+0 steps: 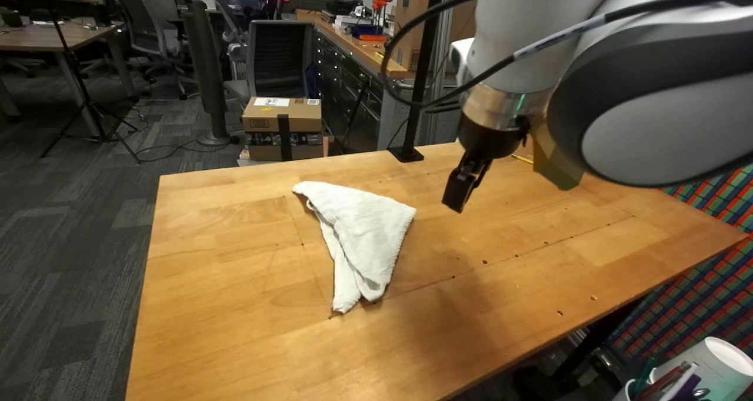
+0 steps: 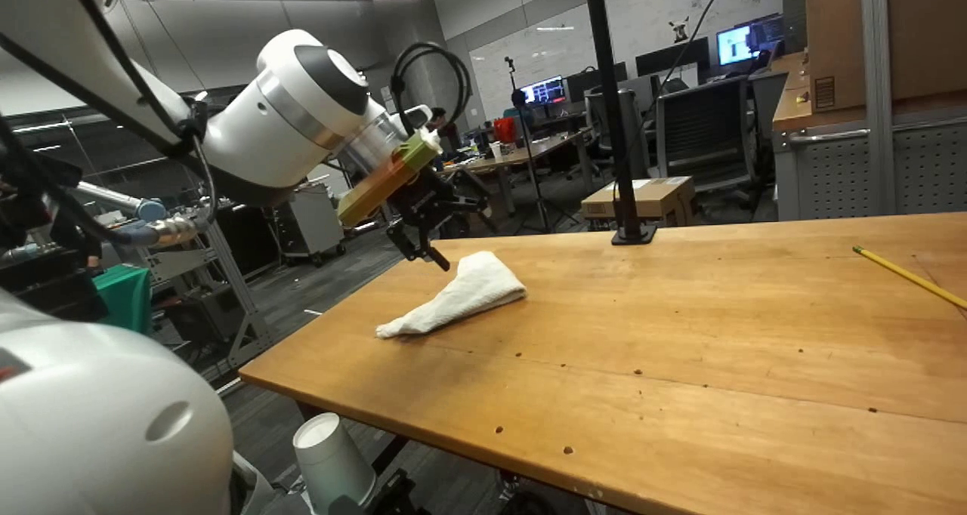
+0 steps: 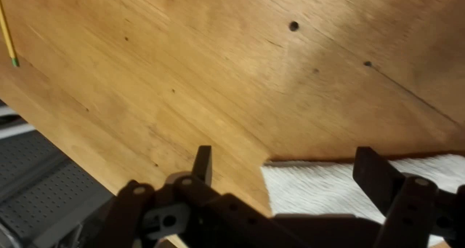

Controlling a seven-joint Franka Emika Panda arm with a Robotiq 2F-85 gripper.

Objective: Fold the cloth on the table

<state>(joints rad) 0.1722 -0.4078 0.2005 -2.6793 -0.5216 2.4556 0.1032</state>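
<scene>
My black two-finger claw (image 3: 283, 159) spread wide, holding nothing. White, roughly triangular cloth (image 1: 367, 230) lies below, on light-brown wooden desk (image 1: 235, 283), offset toward one finger (image 3: 377, 179); visible edge parallels finger-to-finger line. I'd likely rotate before pinching.

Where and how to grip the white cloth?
Likely the corner nearest the gripper, pinched from above: the white cloth lies low on the table, that corner juts to a point, and the wrist view shows it within the open gripper's span.
</scene>
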